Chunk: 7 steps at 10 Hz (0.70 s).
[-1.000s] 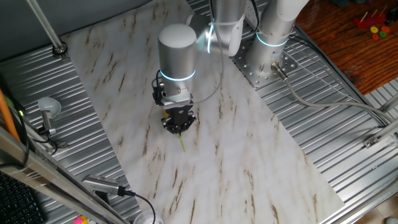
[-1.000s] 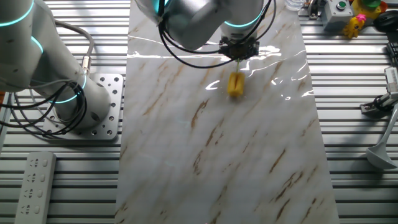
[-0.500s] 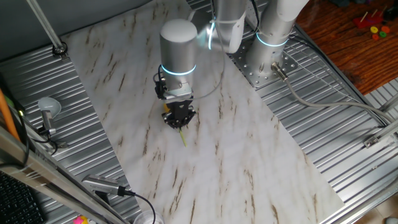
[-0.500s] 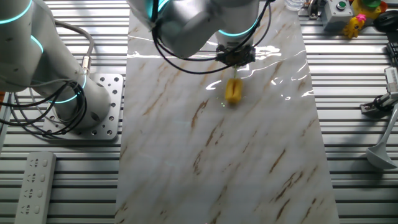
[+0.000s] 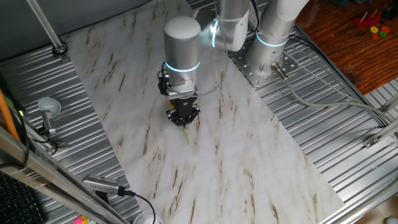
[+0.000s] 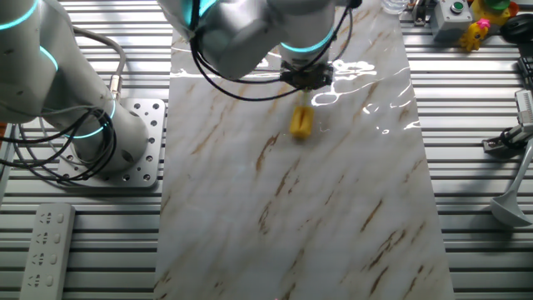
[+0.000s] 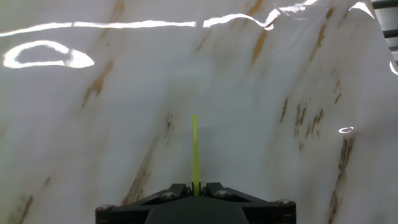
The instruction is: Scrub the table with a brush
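Note:
The white marble-patterned table [image 5: 249, 155] [image 6: 333, 208] [image 7: 93, 124] lies under the arm. My gripper [image 5: 184, 120] [image 6: 305, 83] [image 7: 196, 185] points down over its middle and is shut on the brush. In one fixed view only the thin yellow-green handle [image 5: 186, 134] shows below the jaws. In the other fixed view the stubby yellow bristle head [image 6: 301, 122] rests on the table just below the gripper. In the hand view the thin handle [image 7: 195, 149] runs straight up from between the closed black jaws; the bristle head is not visible there.
Ribbed grey metal panels [image 5: 348, 130] [image 6: 75, 250] flank the table. The arm's base [image 5: 264, 59] [image 6: 117, 142] stands beside it. A remote-like pad [image 6: 43, 246] lies at the lower left. A stand with cables [image 5: 46, 118] and small toys [image 6: 483, 21] sit at the edges.
My gripper has slid with the brush across the table: right and slightly up in one fixed view, left in the other. The bristle head followed along the surface.

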Tool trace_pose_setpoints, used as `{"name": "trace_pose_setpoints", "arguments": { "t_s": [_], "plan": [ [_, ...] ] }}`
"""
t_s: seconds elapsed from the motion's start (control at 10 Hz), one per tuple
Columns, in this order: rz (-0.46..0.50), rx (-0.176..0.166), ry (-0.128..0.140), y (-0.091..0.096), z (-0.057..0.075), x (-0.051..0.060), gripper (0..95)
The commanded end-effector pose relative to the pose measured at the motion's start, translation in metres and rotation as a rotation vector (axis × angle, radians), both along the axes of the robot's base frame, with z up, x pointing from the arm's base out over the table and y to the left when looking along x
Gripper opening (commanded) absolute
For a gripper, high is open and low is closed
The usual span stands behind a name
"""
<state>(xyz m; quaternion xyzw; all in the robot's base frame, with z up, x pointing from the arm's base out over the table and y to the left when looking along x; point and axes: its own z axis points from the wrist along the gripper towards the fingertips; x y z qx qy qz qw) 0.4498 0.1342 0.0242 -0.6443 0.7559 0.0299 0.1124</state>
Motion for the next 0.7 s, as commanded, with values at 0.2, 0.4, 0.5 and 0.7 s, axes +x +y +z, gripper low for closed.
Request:
{"name": "trace_pose_setpoints", "arguments": {
  "t_s": [0.2,0.4,0.5,0.7],
  "plan": [
    [-0.011,-0.001,-0.002,0.003,-0.004,-0.006,0.0],
    [-0.005,-0.009,-0.008,0.003,-0.004,-0.006,0.0],
    [0.007,-0.018,-0.016,0.003,-0.004,-0.003,0.0],
    [0.019,-0.023,-0.018,0.004,-0.002,0.005,0.0]
  ]
}}
